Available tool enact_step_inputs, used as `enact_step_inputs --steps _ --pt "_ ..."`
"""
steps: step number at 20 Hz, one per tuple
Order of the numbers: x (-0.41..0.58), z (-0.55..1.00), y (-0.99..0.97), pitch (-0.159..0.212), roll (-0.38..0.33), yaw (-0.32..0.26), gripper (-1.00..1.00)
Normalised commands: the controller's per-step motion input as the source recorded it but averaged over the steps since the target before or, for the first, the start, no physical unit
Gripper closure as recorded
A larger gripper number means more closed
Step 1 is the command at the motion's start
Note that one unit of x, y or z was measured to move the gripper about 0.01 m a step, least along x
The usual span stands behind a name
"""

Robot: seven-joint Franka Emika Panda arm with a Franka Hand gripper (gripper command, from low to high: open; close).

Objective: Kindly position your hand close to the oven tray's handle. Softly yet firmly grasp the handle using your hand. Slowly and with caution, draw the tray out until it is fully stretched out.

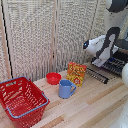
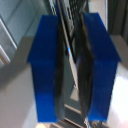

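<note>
We are looking at the hand [image 1: 101,61] working at the far right of the exterior view, where the arm is reaching down onto the oven tray [image 1: 116,65]. The tray is lying as a flat rack of thin dark bars at the right edge of the wooden table [image 1: 90,102], with the oven door's long bar [image 1: 97,75] just in front of it.

In the wrist view the two blue fingers [image 2: 46,65] are standing a narrow gap apart, and a thin pale bar [image 2: 73,62] is running lengthwise between them. We are judging that this is a wire of the tray and that the fingers are closing on it, though the picture is too blurred to be sure they are touching it.

What matters for the pull is that the tray is sitting directly under the hand, with its width running along the oven front, so the draw has to go outward across the door towards the table, square to that front edge.

The box [image 1: 76,73], mug [image 1: 65,89], bowl [image 1: 53,78] and basket [image 1: 22,101] are standing well apart to the left.
</note>
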Motion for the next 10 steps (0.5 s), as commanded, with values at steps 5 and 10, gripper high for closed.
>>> enact_step_inputs --steps 5,10 --pt "-0.003 0.73 0.27 -0.094 -0.016 -0.138 1.00" --pt "0.000 0.24 0.61 -0.108 -0.029 -0.033 1.00"
